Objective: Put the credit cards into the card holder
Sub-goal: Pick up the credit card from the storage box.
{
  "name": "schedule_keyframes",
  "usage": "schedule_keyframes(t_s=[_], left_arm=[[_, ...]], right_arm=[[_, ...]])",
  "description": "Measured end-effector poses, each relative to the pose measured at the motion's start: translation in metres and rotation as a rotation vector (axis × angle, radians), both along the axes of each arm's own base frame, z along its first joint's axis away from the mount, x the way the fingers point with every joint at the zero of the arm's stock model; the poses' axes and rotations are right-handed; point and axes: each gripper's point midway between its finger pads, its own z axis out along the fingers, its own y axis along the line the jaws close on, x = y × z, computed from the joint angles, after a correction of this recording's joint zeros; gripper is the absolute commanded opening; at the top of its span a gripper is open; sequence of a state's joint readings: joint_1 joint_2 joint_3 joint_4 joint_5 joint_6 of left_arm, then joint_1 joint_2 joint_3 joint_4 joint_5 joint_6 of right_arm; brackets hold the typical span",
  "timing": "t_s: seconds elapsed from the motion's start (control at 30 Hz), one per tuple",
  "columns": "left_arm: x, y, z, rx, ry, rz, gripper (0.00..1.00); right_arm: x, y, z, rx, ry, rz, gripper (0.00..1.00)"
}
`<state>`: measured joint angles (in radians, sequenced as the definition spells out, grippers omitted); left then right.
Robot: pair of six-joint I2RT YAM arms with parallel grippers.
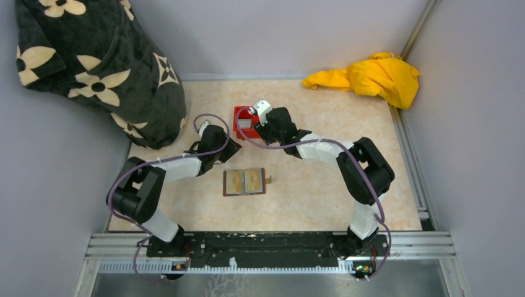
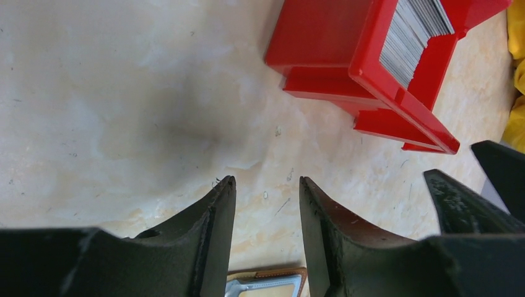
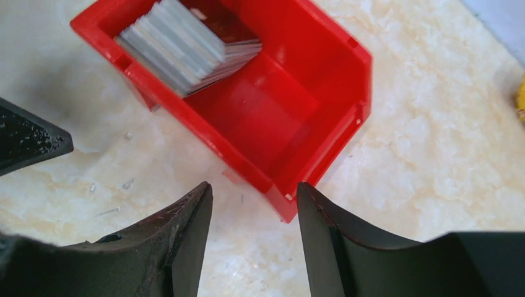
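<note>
Nearest me, the card holder (image 1: 244,182) lies opened flat on the table (image 1: 309,198). Just past it my left gripper (image 2: 267,180) hovers, jaws parted on nothing. Beyond, my right gripper (image 3: 254,185) hangs over the red bin's (image 3: 272,117) near corner, jaws spread, empty. The credit cards (image 3: 179,46) stand stacked inside that bin. A yellow cloth (image 1: 371,77) lies farthest back.

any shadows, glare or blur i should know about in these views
Top external: the table is evenly lit, with only faint shadows. Left wrist: a soft dark shadow patch lies on the table, toward the picture's left of the red bin. Right wrist: the credit cards in the bin look pale and a little washed out.
</note>
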<state>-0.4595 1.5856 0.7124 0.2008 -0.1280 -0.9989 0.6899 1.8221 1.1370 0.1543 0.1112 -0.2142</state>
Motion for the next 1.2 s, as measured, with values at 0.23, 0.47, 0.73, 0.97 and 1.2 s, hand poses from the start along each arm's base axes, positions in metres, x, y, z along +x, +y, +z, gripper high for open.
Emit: schedule_keyframes(t_s=[0.23,0.47,0.73,0.97,1.2], left_arm=[[0.014,-0.002,0.006,-0.014,-0.013,0.006,0.47],[0.018,-0.003,0.000,-0.018,0.007,0.000,0.46],[0.019,-0.001,-0.003,-0.026,0.017,-0.001,0.44],[0.024,0.000,-0.011,-0.027,0.040,-0.002,0.43],[0.040,-0.003,-0.016,-0.029,0.048,-0.004,0.43]], right_arm=[[0.026,0.001,0.026,0.018,-0.058,-0.009,0.56],[0.040,0.005,0.011,0.016,-0.011,0.023,0.55],[0.034,0.013,0.008,0.048,0.021,0.088,0.55],[0.027,0.021,0.006,0.081,0.049,0.125,0.54],[0.016,0.021,-0.005,0.098,0.098,0.140,0.54]])
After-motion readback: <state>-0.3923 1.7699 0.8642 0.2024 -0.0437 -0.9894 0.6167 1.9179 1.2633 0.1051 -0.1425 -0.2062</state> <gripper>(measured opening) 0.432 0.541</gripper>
